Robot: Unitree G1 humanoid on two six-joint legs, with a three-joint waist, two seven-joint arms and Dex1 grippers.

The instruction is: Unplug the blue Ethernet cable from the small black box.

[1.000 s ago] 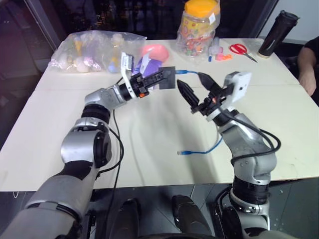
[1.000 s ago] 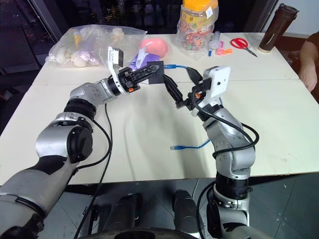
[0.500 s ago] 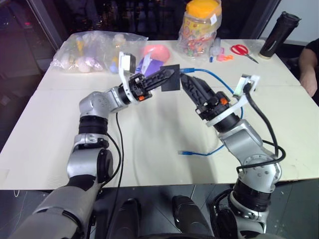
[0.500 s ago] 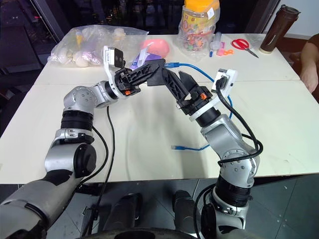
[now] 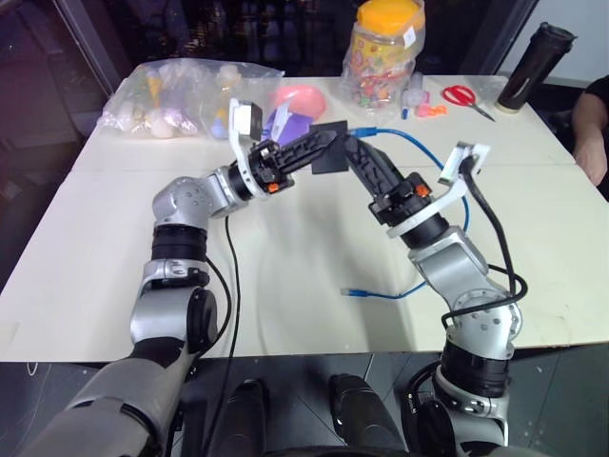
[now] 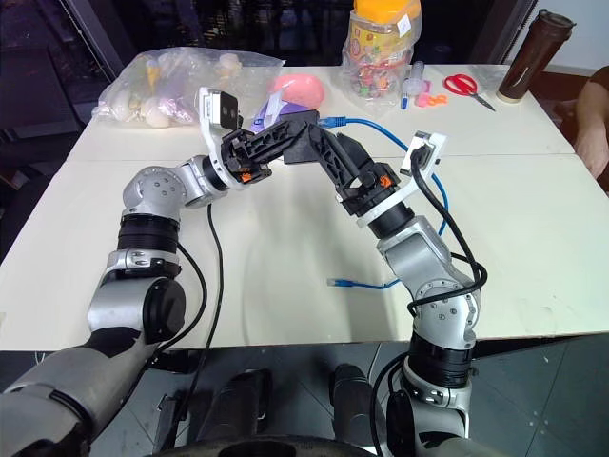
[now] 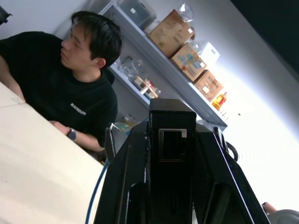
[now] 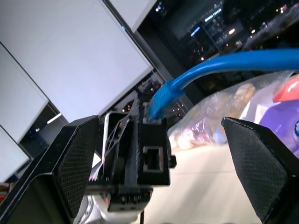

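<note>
Cream desk (image 5: 285, 276), pale and matte, a seam across it. Nearest the robot, one loose plug end of the blue cable (image 5: 354, 292) lies flat on the desk; the cord curves away past the right arm, rises, and arcs back down to the black box (image 5: 330, 149), where its other plug is seated.

Box held above the desk, mid-scene: small, flat, square, matte black, open port on one edge. Left claw (image 5: 319, 145) clamped shut on it. Right claw (image 6: 328, 143) spread wide, fingers either side of the box, holding nothing.

Far edge: bag of toys (image 5: 176, 95), candy jar (image 5: 381, 48), red scissors (image 5: 461, 94), dark flask (image 5: 531, 63). Beyond: a seated person in black (image 7: 70, 88), shelves with boxes.
</note>
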